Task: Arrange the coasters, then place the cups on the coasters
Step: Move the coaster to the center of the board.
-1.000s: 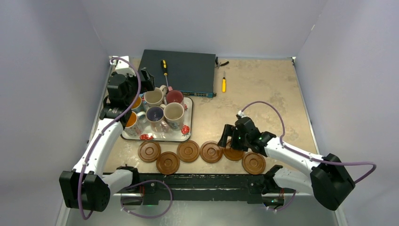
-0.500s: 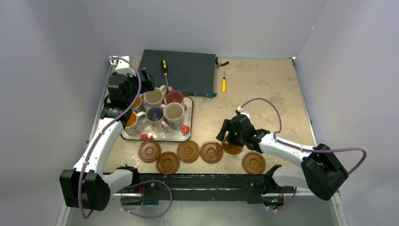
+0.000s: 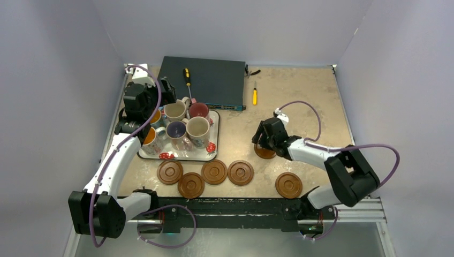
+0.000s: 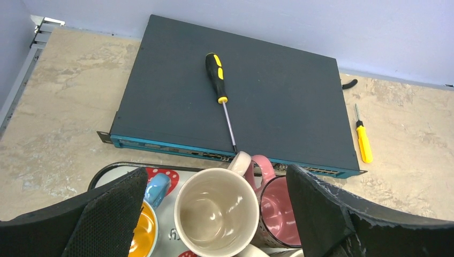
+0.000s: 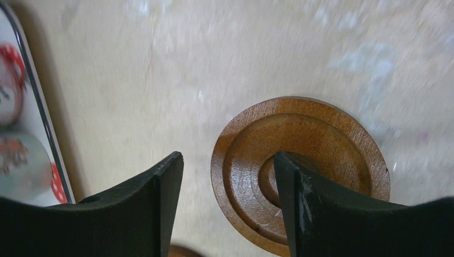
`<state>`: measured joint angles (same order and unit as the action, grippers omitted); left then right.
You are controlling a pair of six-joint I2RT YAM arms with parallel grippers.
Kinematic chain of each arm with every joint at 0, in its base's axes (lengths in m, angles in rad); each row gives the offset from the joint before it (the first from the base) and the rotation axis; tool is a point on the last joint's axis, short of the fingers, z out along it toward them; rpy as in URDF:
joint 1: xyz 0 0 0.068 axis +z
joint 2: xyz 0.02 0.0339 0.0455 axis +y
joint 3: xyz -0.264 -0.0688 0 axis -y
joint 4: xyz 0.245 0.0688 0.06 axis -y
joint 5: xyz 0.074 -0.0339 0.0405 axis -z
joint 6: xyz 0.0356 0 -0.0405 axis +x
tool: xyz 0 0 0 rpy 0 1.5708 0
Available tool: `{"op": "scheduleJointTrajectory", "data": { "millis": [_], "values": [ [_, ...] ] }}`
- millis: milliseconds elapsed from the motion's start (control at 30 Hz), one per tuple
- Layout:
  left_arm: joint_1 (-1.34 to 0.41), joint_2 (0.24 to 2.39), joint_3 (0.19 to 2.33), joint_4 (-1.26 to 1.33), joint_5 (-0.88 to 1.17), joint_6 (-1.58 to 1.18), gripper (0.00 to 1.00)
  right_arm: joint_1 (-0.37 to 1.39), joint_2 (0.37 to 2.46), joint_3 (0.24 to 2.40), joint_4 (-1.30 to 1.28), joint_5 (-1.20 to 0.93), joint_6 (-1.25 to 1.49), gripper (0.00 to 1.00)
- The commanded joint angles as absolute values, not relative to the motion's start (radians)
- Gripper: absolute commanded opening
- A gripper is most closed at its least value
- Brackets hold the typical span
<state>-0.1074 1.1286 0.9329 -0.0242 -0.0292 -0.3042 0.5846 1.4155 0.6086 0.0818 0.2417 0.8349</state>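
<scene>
Four brown coasters (image 3: pixel 214 172) lie in a rough row near the front edge, with another coaster (image 3: pixel 288 184) to their right. A sixth coaster (image 3: pixel 265 153) (image 5: pixel 321 139) lies further back, under my right gripper (image 3: pixel 266 140) (image 5: pixel 227 158). Its jaws are open, one finger on the disc's centre hollow and the other on the bare table beside the rim. Several cups (image 3: pixel 197 128) stand on the white strawberry-print tray (image 3: pixel 211 152). My left gripper (image 3: pixel 167 92) (image 4: pixel 217 171) hangs wide open above the cream cup (image 4: pixel 214 214), between the pink-inside cup (image 4: pixel 278 209) and the orange-inside cup (image 4: pixel 136 235).
A dark flat box (image 3: pixel 206 80) lies behind the tray with a black-and-yellow screwdriver (image 3: pixel 187 77) (image 4: pixel 220 88) on top. A small yellow screwdriver (image 3: pixel 255 95) (image 4: pixel 363 140) lies on the table to the box's right. Walls close in the left, back and right sides.
My right gripper has moved away from the front edge, and the coaster under it has slid out of the row with it. Its jaws have narrowed. The left arm has not moved.
</scene>
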Motion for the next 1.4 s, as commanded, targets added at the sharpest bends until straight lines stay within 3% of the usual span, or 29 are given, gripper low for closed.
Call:
{"op": "scheduleJointTrajectory", "data": {
  "millis": [0,700,1367],
  "values": [
    [-0.112,1.130,0.931,0.006,-0.040,-0.313,0.96,0.478,1.520,0.643,0.138,0.222,0.770,0.66],
    [-0.113,1.141,0.945,-0.026,-0.054,-0.295,0.96,0.287,1.915,0.985,0.168,0.139,0.726,0.63],
    [-0.112,1.146,0.943,-0.029,-0.076,-0.288,0.96,0.235,2.005,1.122,0.197,0.092,0.716,0.59]
  ]
}}
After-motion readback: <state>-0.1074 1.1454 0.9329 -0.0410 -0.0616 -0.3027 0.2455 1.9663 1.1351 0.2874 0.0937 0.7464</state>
